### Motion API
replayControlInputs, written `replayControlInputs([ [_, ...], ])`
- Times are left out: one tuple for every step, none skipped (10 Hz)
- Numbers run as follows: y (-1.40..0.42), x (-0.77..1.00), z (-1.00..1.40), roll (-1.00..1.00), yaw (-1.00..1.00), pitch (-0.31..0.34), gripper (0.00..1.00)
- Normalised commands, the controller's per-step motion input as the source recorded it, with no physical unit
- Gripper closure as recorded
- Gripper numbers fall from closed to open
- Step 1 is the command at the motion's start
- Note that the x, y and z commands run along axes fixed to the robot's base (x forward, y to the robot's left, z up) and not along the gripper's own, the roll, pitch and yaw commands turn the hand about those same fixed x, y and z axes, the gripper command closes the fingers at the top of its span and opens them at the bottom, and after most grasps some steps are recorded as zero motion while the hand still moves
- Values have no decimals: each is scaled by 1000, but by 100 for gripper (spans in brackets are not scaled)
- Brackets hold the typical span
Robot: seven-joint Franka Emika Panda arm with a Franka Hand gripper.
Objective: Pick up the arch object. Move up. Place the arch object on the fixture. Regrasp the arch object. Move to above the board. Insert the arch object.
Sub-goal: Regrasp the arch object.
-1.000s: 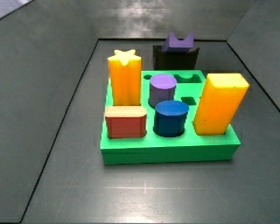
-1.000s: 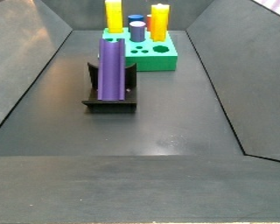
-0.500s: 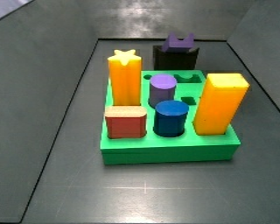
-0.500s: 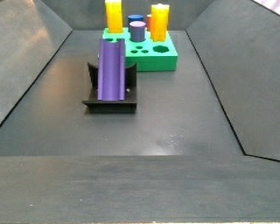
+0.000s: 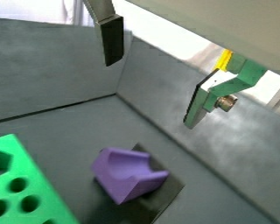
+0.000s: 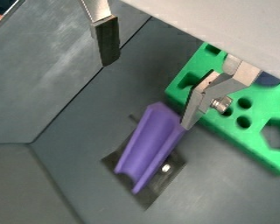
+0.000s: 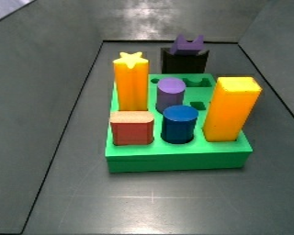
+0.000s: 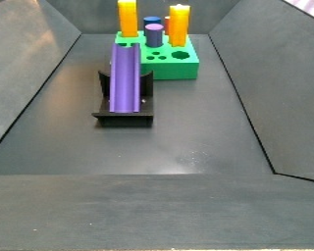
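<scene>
In a side view the arch object (image 8: pixel 123 76) lies tilted on the fixture (image 8: pixel 125 113), with the board (image 8: pixel 164 61) beyond. The gripper (image 6: pixel 152 74) hangs above it, fingers spread and empty. Regrasp seems next: descend and close around the arch.

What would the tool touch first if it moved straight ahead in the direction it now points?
Probably the arch object lying on the fixture. The tool is open and empty above it, fingers apart on either side. Depth is unclear, so this is a judgement.
</scene>
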Motion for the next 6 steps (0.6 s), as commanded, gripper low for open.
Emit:
replayControlInputs([
  [-41, 112, -9, 1000, 84, 140, 0],
  [-48, 127, -10, 1000, 111, 181, 0],
  [-49, 132, -9, 1000, 127, 196, 0],
  [-52, 144, -14, 1000, 172, 229, 0],
  [-54, 155, -13, 950, 211, 241, 0],
  [-56, 174, -13, 714, 235, 204, 0],
])
